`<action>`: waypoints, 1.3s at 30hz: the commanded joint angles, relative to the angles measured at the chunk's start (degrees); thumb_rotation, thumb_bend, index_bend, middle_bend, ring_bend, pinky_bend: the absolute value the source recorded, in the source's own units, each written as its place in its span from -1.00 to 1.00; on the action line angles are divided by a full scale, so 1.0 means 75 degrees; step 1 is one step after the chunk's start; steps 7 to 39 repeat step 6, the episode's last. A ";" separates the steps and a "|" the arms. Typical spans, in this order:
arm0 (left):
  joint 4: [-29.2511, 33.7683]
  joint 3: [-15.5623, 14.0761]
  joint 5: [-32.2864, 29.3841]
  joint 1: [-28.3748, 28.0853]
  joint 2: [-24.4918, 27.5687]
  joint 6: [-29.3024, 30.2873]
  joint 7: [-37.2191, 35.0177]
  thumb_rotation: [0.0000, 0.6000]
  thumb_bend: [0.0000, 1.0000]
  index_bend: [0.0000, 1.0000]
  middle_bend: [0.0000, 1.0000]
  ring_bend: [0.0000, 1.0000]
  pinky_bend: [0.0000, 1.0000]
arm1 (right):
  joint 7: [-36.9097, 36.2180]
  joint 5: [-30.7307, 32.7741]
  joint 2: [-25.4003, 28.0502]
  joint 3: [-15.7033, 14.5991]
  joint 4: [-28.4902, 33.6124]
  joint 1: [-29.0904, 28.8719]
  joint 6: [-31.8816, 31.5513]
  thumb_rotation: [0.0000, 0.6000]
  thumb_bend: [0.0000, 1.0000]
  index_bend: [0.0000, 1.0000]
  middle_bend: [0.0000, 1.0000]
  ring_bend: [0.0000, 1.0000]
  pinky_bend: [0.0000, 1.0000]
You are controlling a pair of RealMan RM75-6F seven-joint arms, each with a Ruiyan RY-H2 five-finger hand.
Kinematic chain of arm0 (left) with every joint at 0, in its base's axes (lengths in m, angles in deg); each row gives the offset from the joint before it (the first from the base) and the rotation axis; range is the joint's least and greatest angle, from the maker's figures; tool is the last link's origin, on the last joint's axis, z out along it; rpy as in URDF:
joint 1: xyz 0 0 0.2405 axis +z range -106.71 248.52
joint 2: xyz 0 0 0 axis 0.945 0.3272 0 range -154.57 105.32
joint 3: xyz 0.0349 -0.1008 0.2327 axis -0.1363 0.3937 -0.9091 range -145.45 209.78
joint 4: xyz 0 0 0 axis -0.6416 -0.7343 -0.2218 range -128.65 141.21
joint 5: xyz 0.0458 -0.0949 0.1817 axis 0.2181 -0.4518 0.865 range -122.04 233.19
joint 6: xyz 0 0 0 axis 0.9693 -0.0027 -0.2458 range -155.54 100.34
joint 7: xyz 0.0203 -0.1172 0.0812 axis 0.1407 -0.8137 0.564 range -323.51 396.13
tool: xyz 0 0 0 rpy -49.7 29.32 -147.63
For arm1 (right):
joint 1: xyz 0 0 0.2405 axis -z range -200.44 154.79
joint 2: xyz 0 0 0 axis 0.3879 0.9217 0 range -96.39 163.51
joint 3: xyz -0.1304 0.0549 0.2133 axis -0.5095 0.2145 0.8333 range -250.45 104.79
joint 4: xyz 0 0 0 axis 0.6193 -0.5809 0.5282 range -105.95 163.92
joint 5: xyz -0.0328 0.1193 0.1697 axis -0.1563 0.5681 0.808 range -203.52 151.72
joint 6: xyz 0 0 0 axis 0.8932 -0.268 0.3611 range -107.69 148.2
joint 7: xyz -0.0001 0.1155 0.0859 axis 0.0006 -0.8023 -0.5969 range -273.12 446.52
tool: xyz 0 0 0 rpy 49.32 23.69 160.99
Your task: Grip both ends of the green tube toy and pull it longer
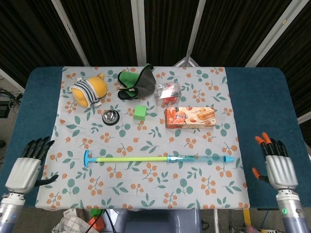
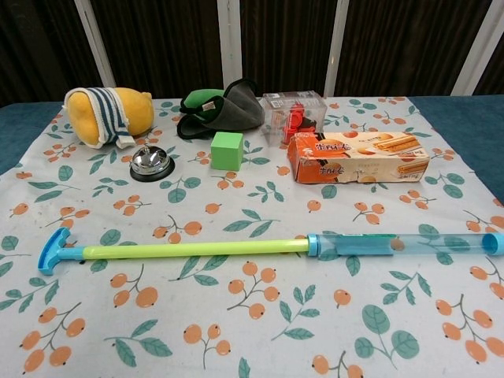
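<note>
lying flat on floral cloth — slim green tube toy, clear barrel extended — left robot hand, right robot hand spread, empty

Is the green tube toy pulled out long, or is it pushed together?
Pulled out. The green tube toy lies on the cloth with its long green rod outside the clear blue barrel, and neither hand touches it.

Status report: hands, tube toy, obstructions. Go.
Left hand open, right hand open, both off cloth. Green tube toy flat, extended, unheld. Nothing blocking.
</note>
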 commanded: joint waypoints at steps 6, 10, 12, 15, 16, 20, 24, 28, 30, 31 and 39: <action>-0.0728 -0.0196 0.0337 0.0947 0.0526 0.1075 -0.1404 1.00 -0.82 -0.90 -1.00 -1.00 -1.00 | -0.0912 -0.0697 -0.0033 -0.0098 -0.1021 0.0958 -0.1284 1.00 -0.39 -1.00 -1.00 -1.00 -1.00; -0.0728 -0.0196 0.0337 0.0947 0.0526 0.1075 -0.1404 1.00 -0.82 -0.90 -1.00 -1.00 -1.00 | -0.0912 -0.0697 -0.0033 -0.0098 -0.1021 0.0958 -0.1284 1.00 -0.39 -1.00 -1.00 -1.00 -1.00; -0.0728 -0.0196 0.0337 0.0947 0.0526 0.1075 -0.1404 1.00 -0.82 -0.90 -1.00 -1.00 -1.00 | -0.0912 -0.0697 -0.0033 -0.0098 -0.1021 0.0958 -0.1284 1.00 -0.39 -1.00 -1.00 -1.00 -1.00; -0.0728 -0.0196 0.0337 0.0947 0.0526 0.1075 -0.1404 1.00 -0.82 -0.90 -1.00 -1.00 -1.00 | -0.0912 -0.0697 -0.0033 -0.0098 -0.1021 0.0958 -0.1284 1.00 -0.39 -1.00 -1.00 -1.00 -1.00; -0.0728 -0.0196 0.0337 0.0947 0.0526 0.1075 -0.1404 1.00 -0.82 -0.90 -1.00 -1.00 -1.00 | -0.0912 -0.0697 -0.0033 -0.0098 -0.1021 0.0958 -0.1284 1.00 -0.39 -1.00 -1.00 -1.00 -1.00; -0.0728 -0.0196 0.0337 0.0947 0.0526 0.1075 -0.1404 1.00 -0.82 -0.90 -1.00 -1.00 -1.00 | -0.0912 -0.0697 -0.0033 -0.0098 -0.1021 0.0958 -0.1284 1.00 -0.39 -1.00 -1.00 -1.00 -1.00; -0.0728 -0.0196 0.0337 0.0947 0.0526 0.1075 -0.1404 1.00 -0.82 -0.90 -1.00 -1.00 -1.00 | -0.0912 -0.0697 -0.0033 -0.0098 -0.1021 0.0958 -0.1284 1.00 -0.39 -1.00 -1.00 -1.00 -1.00; -0.0728 -0.0196 0.0337 0.0947 0.0526 0.1075 -0.1404 1.00 -0.82 -0.90 -1.00 -1.00 -1.00 | -0.0912 -0.0697 -0.0033 -0.0098 -0.1021 0.0958 -0.1284 1.00 -0.39 -1.00 -1.00 -1.00 -1.00; -0.0728 -0.0196 0.0337 0.0947 0.0526 0.1075 -0.1404 1.00 -0.82 -0.90 -1.00 -1.00 -1.00 | -0.0912 -0.0697 -0.0033 -0.0098 -0.1021 0.0958 -0.1284 1.00 -0.39 -1.00 -1.00 -1.00 -1.00; -0.0728 -0.0196 0.0337 0.0947 0.0526 0.1075 -0.1404 1.00 -0.82 -0.90 -1.00 -1.00 -1.00 | -0.0912 -0.0697 -0.0033 -0.0098 -0.1021 0.0958 -0.1284 1.00 -0.39 -1.00 -1.00 -1.00 -1.00; -0.0728 -0.0196 0.0337 0.0947 0.0526 0.1075 -0.1404 1.00 -0.82 -0.90 -1.00 -1.00 -1.00 | -0.0912 -0.0697 -0.0033 -0.0098 -0.1021 0.0958 -0.1284 1.00 -0.39 -1.00 -1.00 -1.00 -1.00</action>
